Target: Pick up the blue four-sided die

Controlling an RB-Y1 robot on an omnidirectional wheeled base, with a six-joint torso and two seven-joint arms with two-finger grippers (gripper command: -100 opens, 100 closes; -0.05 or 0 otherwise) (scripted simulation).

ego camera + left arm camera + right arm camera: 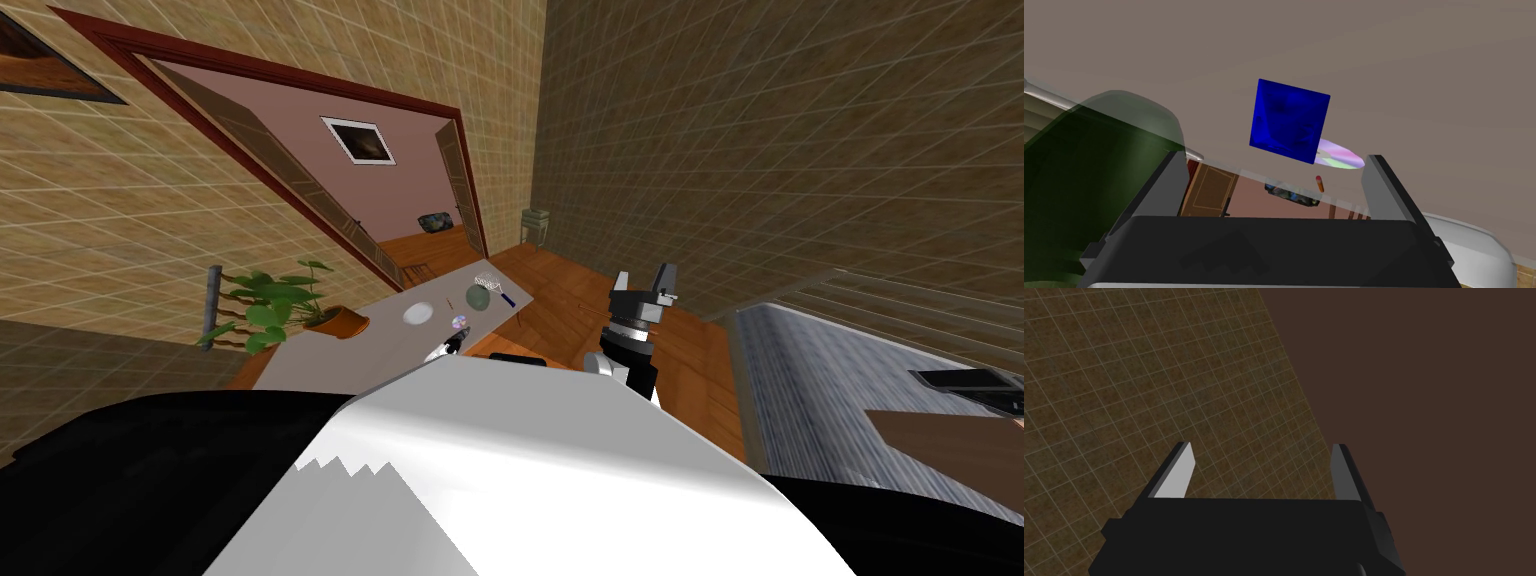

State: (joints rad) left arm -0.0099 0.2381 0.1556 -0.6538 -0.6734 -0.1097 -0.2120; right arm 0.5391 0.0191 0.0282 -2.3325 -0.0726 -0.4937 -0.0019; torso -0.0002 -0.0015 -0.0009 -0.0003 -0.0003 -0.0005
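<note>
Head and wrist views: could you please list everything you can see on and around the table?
die: one, blue, on the table
disc: one, iridescent, flat on the table, partly hidden behind the die
jar: one, see-through green, beside the die
bowl: one, white, on the table
pencil: one, orange, near the disc
plant: one, green in an orange pot, at the table's end
table: one, grey-brown, by the tiled wall
left gripper: one, open, facing the die
right gripper: one, open, over the floor right of the table
</note>
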